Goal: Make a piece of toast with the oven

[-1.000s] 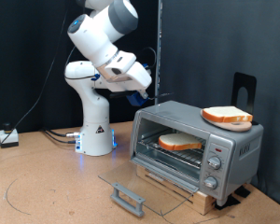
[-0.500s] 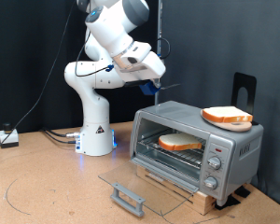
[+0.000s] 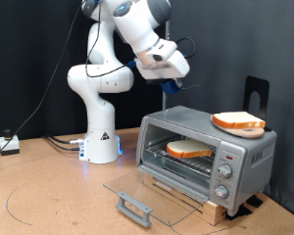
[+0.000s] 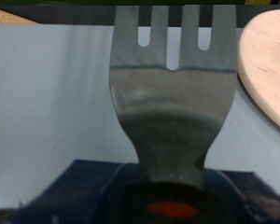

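Hovering high over the oven (image 3: 206,152) right now, gripper (image 3: 168,86) clamping a fork (image 4: 173,93) between the fingers, prongs pointing away. Sitting on the rack inside, door (image 3: 147,193) lying flat open on the tabletop (image 3: 49,201): the piece of toast (image 3: 189,149). Resting up on the oven roof in a light wooden dish (image 3: 239,130): a second slice (image 3: 237,119). Probably risking a clash there, fork clipping that dish and knocking it off. Also risking the fork slipping loose.
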